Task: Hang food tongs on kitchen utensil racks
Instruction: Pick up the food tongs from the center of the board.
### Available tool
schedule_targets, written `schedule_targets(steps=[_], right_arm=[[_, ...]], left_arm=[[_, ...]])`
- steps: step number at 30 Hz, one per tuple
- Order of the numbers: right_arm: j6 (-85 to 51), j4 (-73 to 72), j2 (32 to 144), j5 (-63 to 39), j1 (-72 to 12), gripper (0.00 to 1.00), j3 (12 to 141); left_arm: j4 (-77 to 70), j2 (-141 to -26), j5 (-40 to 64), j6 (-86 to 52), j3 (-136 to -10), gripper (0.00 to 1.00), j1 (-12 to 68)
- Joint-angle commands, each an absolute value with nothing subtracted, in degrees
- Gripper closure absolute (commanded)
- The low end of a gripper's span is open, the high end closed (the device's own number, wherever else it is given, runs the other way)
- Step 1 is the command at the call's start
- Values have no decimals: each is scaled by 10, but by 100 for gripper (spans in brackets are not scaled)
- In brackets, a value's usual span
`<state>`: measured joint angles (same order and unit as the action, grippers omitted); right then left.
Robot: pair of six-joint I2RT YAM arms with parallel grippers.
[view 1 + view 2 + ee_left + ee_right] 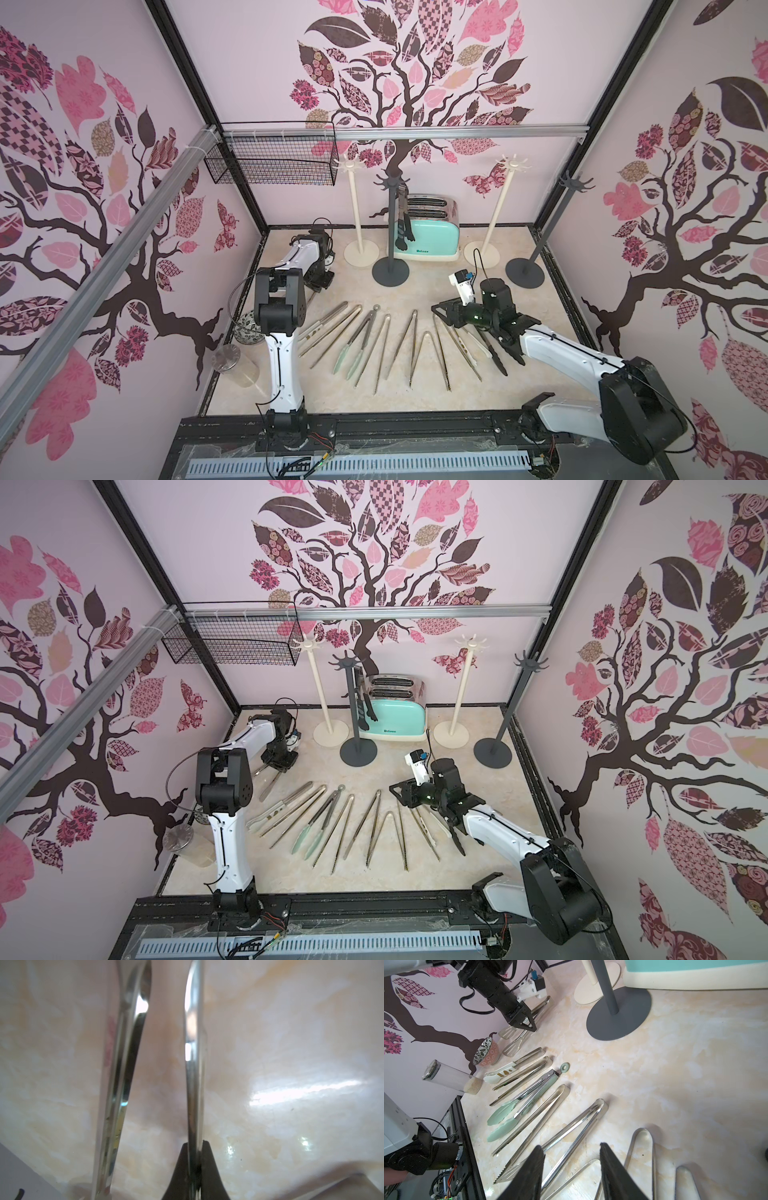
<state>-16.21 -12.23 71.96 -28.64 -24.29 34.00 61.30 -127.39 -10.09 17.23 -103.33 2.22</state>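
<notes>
Marbled cream tabletop (415, 286) inside a booth papered with pink-and-brown tree decals is carrying everything. Four kitchen utensil racks are standing along the upper middle of both top views, likely so their hook crowns sit within reach. Two are cream (356, 208) (500, 208) and two dark grey (390, 232) (552, 228). One black-tipped tongs (405, 224) is hanging from the central dark grey rack, in front of a single mint-green toaster (432, 232). The remaining food tongs are lying fanned across the centre, closed ends pointing toward the racks, probably for easy picking. I am counting about ten, though those under the right arm are partly hidden. One is a mint-green ring-ended pair (508, 1113). The left fingers (178, 1169) are pinching shut on one steel arm of the spatula-tipped tongs (511, 1049) at centre left of a top view, low against the surface. The second arm is standing free beside it, so the V is staying open, presumably to slip over a hook. The right fingers (529, 1174) are hovering part open above the right of the fan, gripping nothing, seemingly waiting. One wire basket (274, 166), one patterned bowl (486, 1051) and one clear jar (446, 1078) are sitting unused at left.
</notes>
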Motion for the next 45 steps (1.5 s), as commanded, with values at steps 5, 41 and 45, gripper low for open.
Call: schedule_targets(steps=[5, 41, 45], right_arm=[[-142, -114, 716, -270, -242, 53, 342], [-68, -88, 705, -262, -241, 53, 349], [-65, -83, 702, -264, -241, 53, 350]], left_arm=[[614, -1250, -108, 158, -1092, 100, 20], [440, -865, 264, 95, -937, 100, 100], [410, -835, 293, 83, -921, 100, 105]])
